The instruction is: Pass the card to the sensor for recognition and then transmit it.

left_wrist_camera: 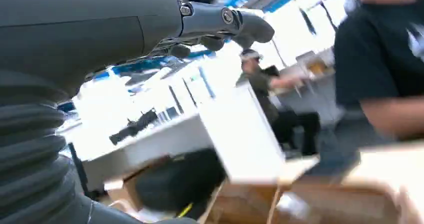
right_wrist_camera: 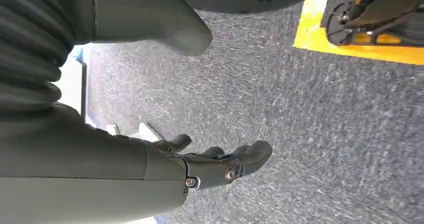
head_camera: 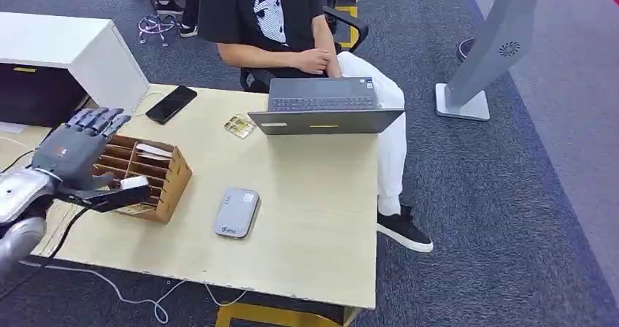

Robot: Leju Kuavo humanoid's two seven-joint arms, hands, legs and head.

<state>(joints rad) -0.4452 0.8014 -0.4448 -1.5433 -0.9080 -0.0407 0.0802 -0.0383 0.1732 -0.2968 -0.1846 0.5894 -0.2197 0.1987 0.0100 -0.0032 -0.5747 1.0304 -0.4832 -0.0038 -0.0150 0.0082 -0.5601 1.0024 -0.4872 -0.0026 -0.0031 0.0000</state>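
Seated person [head_camera: 263,20] cut off above the shoulders by the head view's top edge, lap and one leg hidden behind the open laptop [head_camera: 325,106]. Near slots of the wooden organizer [head_camera: 150,174] covered by the left robot hand [head_camera: 77,152]; whether a card sits under its thumb, too unclear to tell. Small packet [head_camera: 239,126] on the table [head_camera: 314,217] too small to identify. Left wrist view blurred beyond the robot hand, background figures smeared. Right robot hand [right_wrist_camera: 220,161] partly cut off by the frame's edge.
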